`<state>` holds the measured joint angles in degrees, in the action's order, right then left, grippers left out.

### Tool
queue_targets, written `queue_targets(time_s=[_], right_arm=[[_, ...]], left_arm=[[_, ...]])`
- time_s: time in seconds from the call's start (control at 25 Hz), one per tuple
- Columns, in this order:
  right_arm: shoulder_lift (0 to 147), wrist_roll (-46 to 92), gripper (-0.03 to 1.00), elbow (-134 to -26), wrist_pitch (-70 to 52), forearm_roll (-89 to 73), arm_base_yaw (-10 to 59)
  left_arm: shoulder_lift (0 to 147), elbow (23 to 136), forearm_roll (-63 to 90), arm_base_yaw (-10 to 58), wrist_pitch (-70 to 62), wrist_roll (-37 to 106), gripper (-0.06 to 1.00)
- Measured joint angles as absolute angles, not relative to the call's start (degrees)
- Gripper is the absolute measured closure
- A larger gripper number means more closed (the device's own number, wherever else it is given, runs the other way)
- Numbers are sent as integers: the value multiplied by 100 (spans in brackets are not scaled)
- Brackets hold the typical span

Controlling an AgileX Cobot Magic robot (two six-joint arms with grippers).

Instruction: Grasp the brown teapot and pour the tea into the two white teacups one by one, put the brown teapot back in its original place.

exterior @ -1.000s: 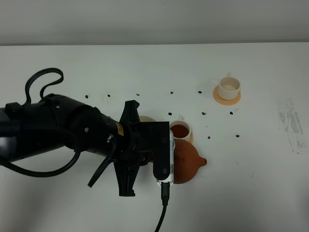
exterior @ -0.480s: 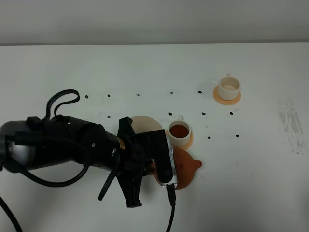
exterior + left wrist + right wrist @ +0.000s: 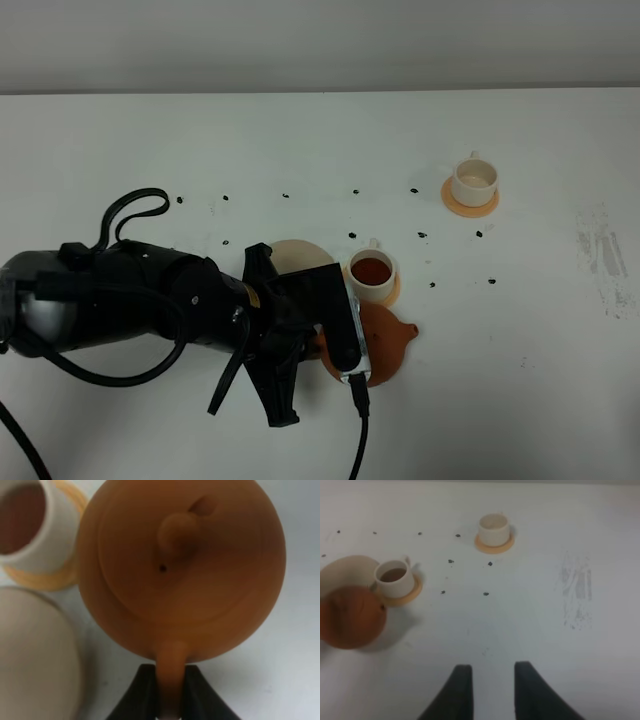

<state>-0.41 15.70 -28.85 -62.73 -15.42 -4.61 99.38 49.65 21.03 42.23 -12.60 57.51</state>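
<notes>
The left pincer point(image 3: 170, 682) is clamped on the loop handle point(image 3: 171, 660) of the brown clay teapot point(image 3: 182, 570), one dark finger point(image 3: 142, 690) on each side of it. The pot sits straight ahead of the fingertips, upright, with its knobbed lid point(image 3: 177, 532) facing the wrist camera and its short spout point(image 3: 412, 330) pointing away from the pincer. I cannot tell whether its base touches the white table point(image 3: 520, 400).

Just beside the pot, on the far-table side of the pincer, a white teacup point(image 3: 372, 272) holds brown tea and stands on an orange coaster point(image 3: 45, 580). On that same side, level with the pincer's fingers, the flat pale beige disc point(image 3: 295, 255) lies bare, and the teapot is off it.

Well ahead of the pincer, past the spout and farther up the table, the second white teacup point(image 3: 474, 181) stands on its own orange coaster point(image 3: 470, 208), its inside pale. Small dark specks point(image 3: 355, 190) dot the table between the cups.

The right pincer point(image 3: 492, 666) has its fingers apart with nothing between them, well clear of teapot and cups.
</notes>
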Motion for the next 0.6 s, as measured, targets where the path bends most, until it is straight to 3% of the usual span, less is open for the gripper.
queue_targets(time_s=[0.2,0.6], right_arm=[[-41,1570,74,-2885,-6273,-1542,-461],[-41,1570,74,-2885,-6273,-1542,-461]], left_arm=[[9711,5510,2008,4223,-1866,5580,82],[10732,8021,1094,3806,-2880,4893,82]])
